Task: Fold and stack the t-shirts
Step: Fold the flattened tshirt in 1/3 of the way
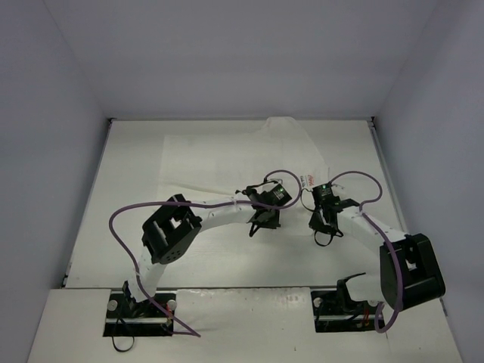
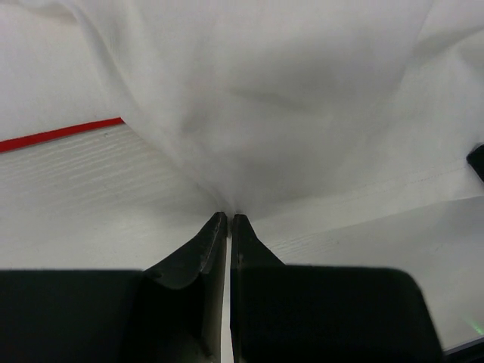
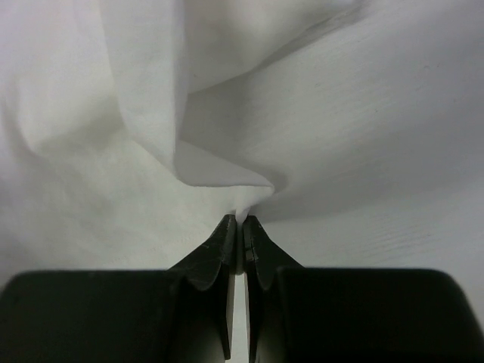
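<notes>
The white t-shirt (image 1: 227,162) lies spread and rumpled on the white table, reaching from the far middle towards both grippers. A small bit of its red print (image 1: 311,178) shows near the right gripper. My left gripper (image 1: 261,223) is shut on a pinch of the shirt's white cloth (image 2: 287,113), which rises from the fingertips (image 2: 228,218). A thin red strip (image 2: 60,134) shows at the left of that view. My right gripper (image 1: 324,227) is shut on a fold of the same shirt (image 3: 227,174), pinched at the tips (image 3: 240,219). Most of the print is hidden.
Grey walls (image 1: 60,113) close in the table on the left, the far side and the right. Purple cables (image 1: 121,219) loop off both arms. The arm bases (image 1: 140,306) stand at the near edge.
</notes>
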You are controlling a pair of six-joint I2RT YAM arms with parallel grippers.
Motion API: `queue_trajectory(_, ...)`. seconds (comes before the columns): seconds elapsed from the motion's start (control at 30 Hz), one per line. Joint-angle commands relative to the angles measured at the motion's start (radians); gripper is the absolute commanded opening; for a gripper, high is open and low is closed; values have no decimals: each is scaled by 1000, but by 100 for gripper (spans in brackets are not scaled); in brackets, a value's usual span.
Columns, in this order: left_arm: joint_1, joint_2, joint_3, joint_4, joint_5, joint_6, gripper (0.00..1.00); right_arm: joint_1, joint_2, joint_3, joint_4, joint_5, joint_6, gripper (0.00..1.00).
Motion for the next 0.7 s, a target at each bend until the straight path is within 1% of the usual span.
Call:
queue_trajectory(0.0, -2, -90, 73, 30, -55, 55, 0, 6, -63, 94, -81, 14, -31, 0)
queue_trajectory(0.1, 19, -135, 123, 26, -89, 106, 0, 4, -75, 213, -119, 38, -86, 0)
queue_trajectory(0.2, 60, -140, 185, 2, -100, 145, 0, -9, -30, 349, -133, 46, -137, 0)
queue_trajectory(0.27, 91, -135, 219, -1, -93, 165, 0, -17, 33, 416, -133, 57, -169, 0)
queue_trajectory(0.47, 194, -70, 319, 2, -77, 234, 0, -45, 197, 618, -130, 75, -239, 0)
queue_trajectory(0.6, 235, -19, 421, 2, -64, 298, 0, -56, 290, 722, -126, 82, -281, 0)
queue_trajectory(0.63, 241, -8, 426, 2, -63, 312, 0, -56, 308, 746, -124, 82, -286, 0)
queue_trajectory(0.67, 249, 20, 477, 1, -56, 328, 0, -62, 335, 782, -120, 86, -296, 0)
